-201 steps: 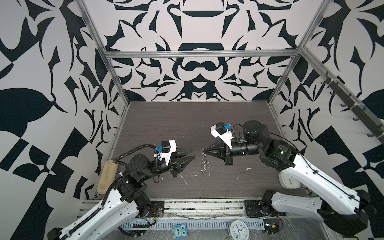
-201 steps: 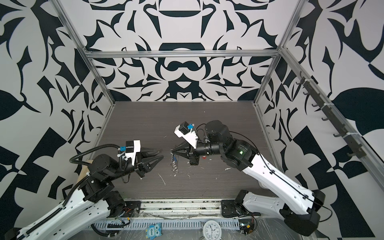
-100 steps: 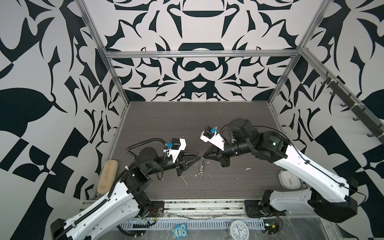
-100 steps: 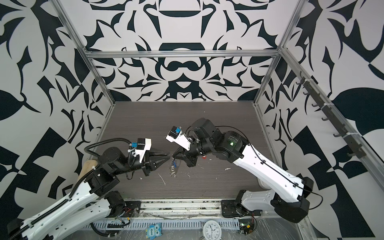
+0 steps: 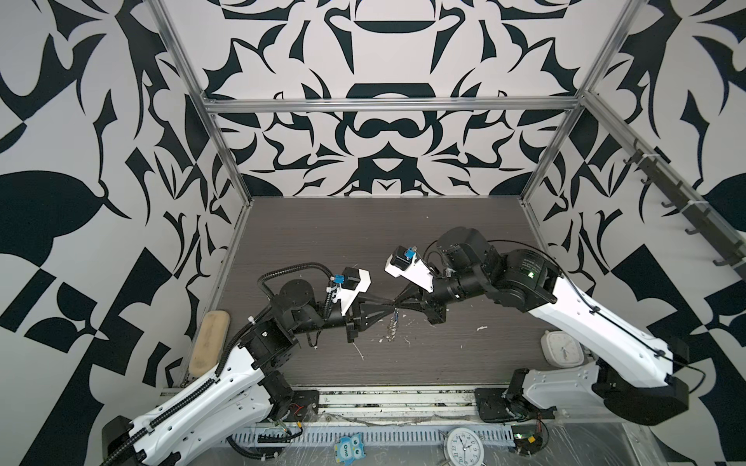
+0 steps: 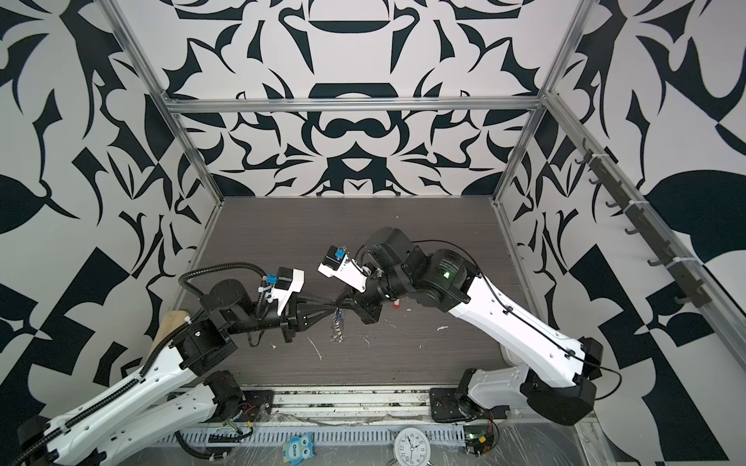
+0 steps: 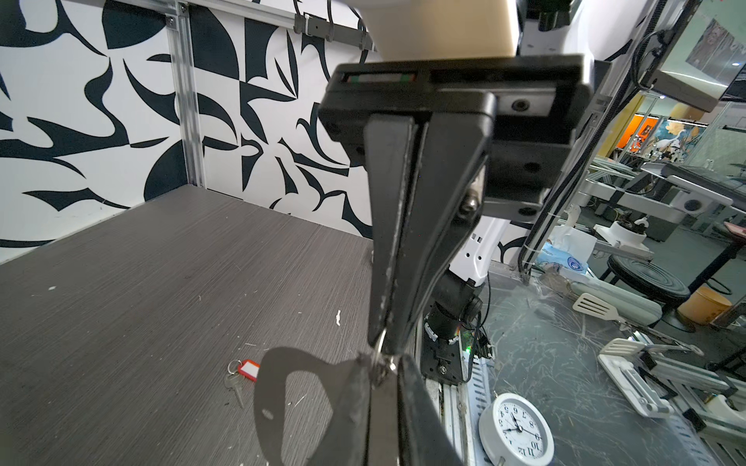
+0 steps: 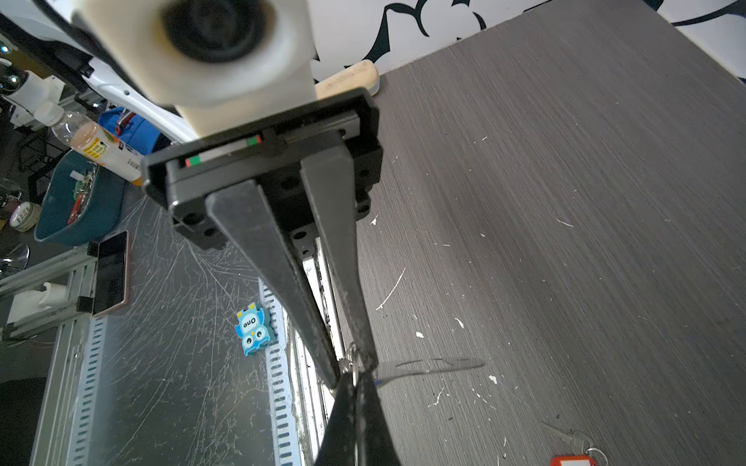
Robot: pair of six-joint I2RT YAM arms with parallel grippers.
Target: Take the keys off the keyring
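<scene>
At lower centre of a top view, the left gripper [image 6: 332,310], jaws narrow, grip unclear, met the hanging keyring [image 6: 337,329] pinched shut by the right gripper [image 6: 342,307], red key [image 6: 397,305] lying rightward; squeezing firmly before pulling seemed wise.

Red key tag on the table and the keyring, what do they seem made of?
Likely plastic: the red key tag, smooth red frame around a white label window. Probably metal wire: the keyring, a thin, shiny round ring.
</scene>
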